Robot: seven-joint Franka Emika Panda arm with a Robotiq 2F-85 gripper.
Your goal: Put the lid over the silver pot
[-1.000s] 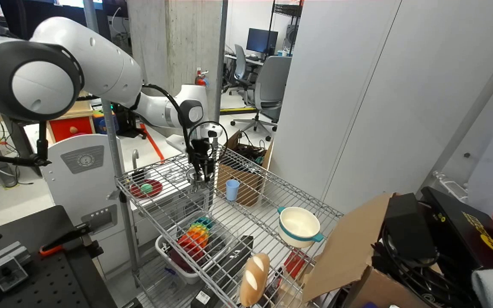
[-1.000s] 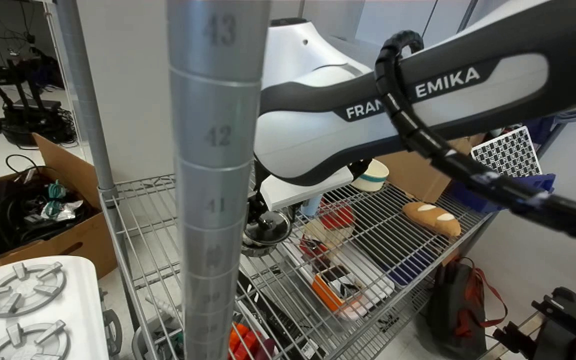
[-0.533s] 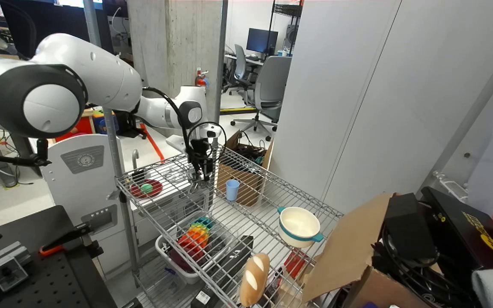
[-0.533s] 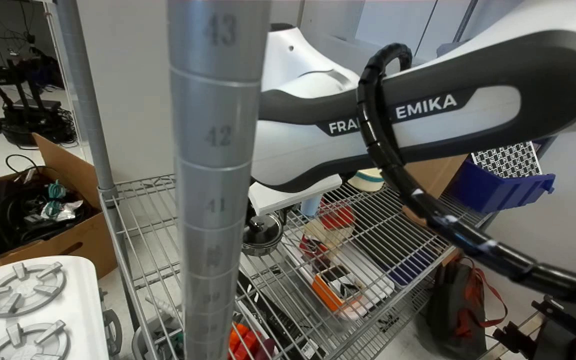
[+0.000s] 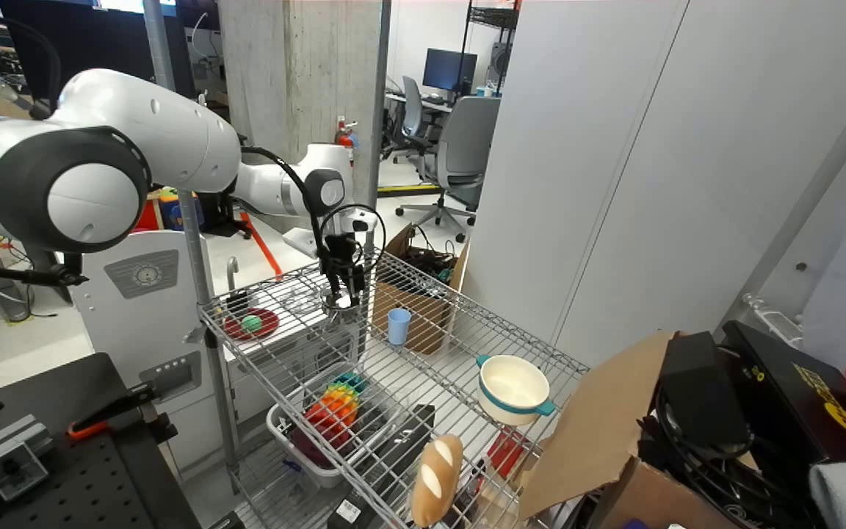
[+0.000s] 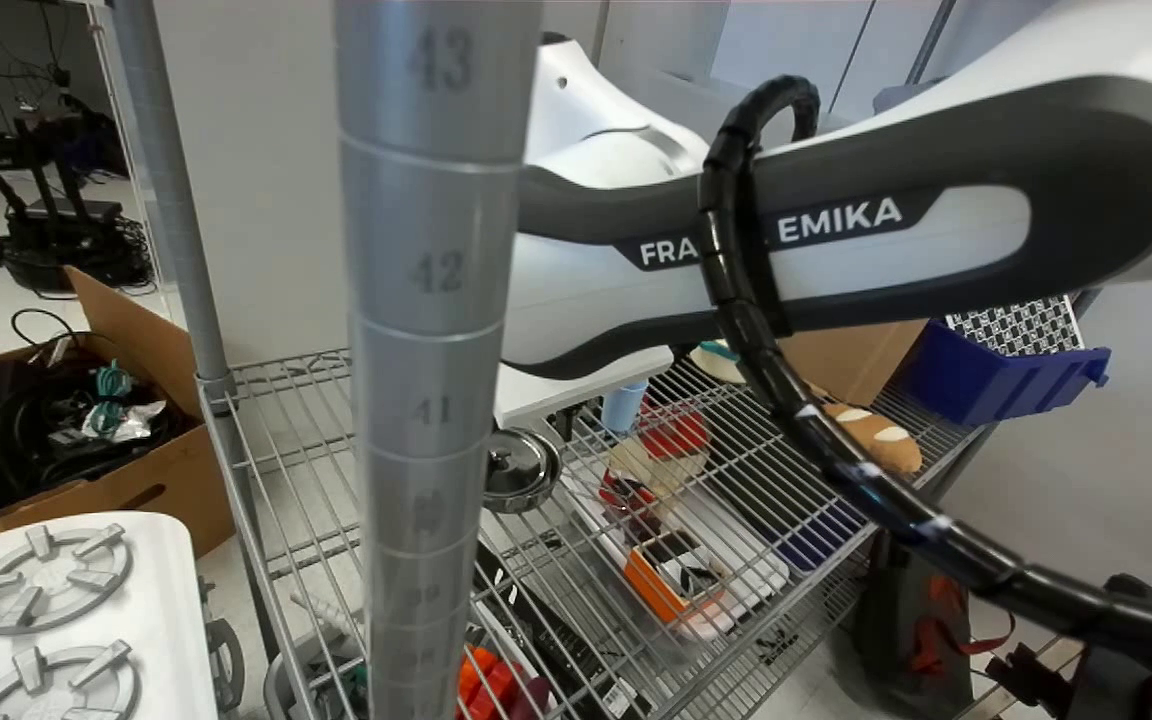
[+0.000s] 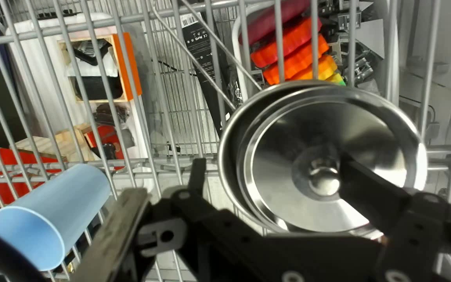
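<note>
One wire shelf (image 5: 441, 376) beneath silver pot (image 7: 231, 158), office chairs (image 5: 467, 143) beyond

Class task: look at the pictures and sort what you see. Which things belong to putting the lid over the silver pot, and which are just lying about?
Part of the job:
silver pot
knobbed metal lid
gripper, open at the lid

Just lying about:
light-blue cup
bread loaf
cream-and-teal two-handled pot
red plate

1 blue cup (image 7: 59, 209) on shelf (image 7: 431, 58)
</note>
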